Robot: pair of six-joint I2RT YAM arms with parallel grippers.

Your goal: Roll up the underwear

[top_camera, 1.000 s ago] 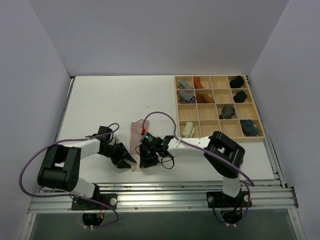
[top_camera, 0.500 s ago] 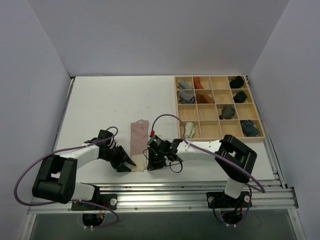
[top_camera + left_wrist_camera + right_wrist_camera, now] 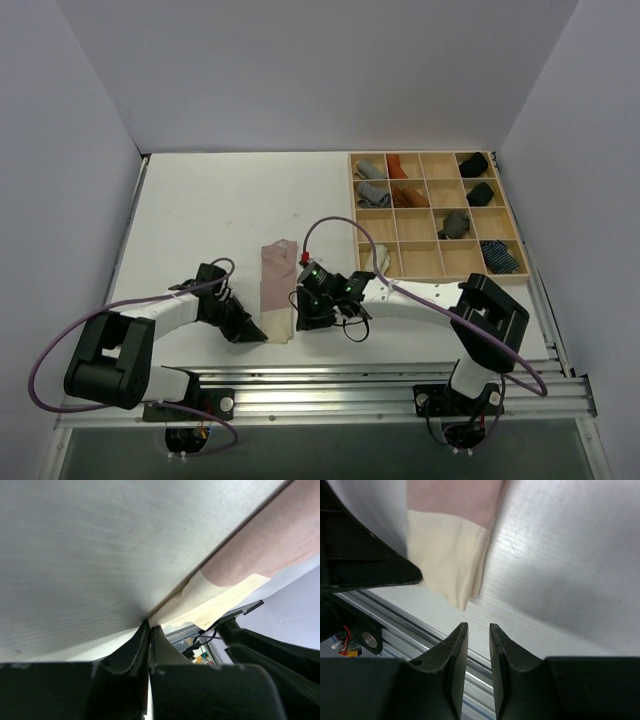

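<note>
Lengthwise, the pink underwear (image 3: 277, 280) lay flat as a narrow folded strip on the white table (image 3: 200, 220), close to the near edge and a little left of its middle. One short end pointed toward the far edge, and its beige part (image 3: 278, 326) formed the end nearest the arms. Both arms reached low over the table to that beige end, one from each side.

The left gripper (image 3: 257, 331) sat at the strip's left near corner. In the left wrist view its fingers (image 3: 135, 650) were pressed together with only a thin line between them. The beige corner (image 3: 220, 600) ran right down into their tips, so it appeared clenched on that corner, with the pink cloth (image 3: 280, 535) stretching away beyond.

The right gripper (image 3: 304, 322) sat just beside the strip's right near corner. In the right wrist view its fingers (image 3: 457, 650) stood a narrow gap apart with bare table between them. It held nothing, and the beige corner (image 3: 445, 555) ended just short of the tips, below the pink cloth (image 3: 455, 500).

Toward the far right corner stood a wooden tray (image 3: 450, 277) of square compartments holding several small rolls. The yellow-green underwear (image 3: 379, 262) sat rolled in the tray's near left compartment, partly behind the right arm. A metal rail (image 3: 350, 385) ran along the near edge.
</note>
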